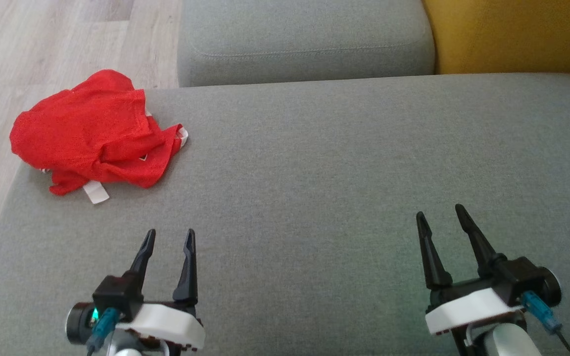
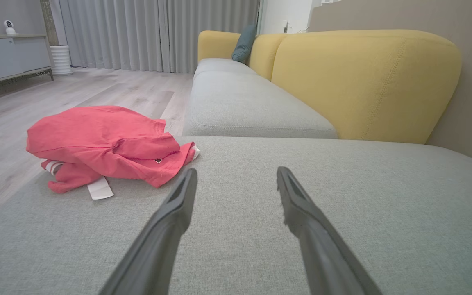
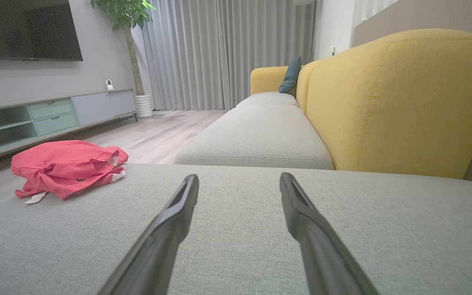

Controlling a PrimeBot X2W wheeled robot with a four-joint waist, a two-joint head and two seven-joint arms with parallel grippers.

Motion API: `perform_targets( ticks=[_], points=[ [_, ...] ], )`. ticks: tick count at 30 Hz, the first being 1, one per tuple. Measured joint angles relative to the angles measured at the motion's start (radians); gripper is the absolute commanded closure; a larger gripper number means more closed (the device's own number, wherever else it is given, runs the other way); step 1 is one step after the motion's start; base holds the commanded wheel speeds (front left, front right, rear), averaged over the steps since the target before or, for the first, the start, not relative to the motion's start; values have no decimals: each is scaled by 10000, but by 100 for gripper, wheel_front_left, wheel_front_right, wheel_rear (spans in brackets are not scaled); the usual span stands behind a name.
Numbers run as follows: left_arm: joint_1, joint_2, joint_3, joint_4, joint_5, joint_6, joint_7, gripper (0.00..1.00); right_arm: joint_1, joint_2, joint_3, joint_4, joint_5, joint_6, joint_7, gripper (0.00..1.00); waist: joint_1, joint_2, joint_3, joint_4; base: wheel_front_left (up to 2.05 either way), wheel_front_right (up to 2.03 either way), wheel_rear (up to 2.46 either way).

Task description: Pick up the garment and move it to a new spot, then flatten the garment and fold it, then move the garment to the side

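The left gripper (image 1: 170, 233) and right gripper (image 1: 439, 212) hover low over the grey seat cushion (image 1: 314, 163), each spread apart and empty. Nothing looks done yet: lifting, flattening, folding and setting aside all remain. The red T-shirt (image 1: 92, 133) lies crumpled at ten o'clock on the cushion's far corner, with nothing barring the reach. The yellow backrest (image 1: 512, 34) stands at one o'clock.
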Motion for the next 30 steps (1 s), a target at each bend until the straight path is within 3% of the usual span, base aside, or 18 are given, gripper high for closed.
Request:
perform_targets(
  ticks=[30],
  points=[
    [0, 4, -44, 92, -58, 79, 0, 0, -216, 0, -63, 349, 173, 0, 0, 0, 0, 0, 18, 26, 0, 0, 0]
  ],
)
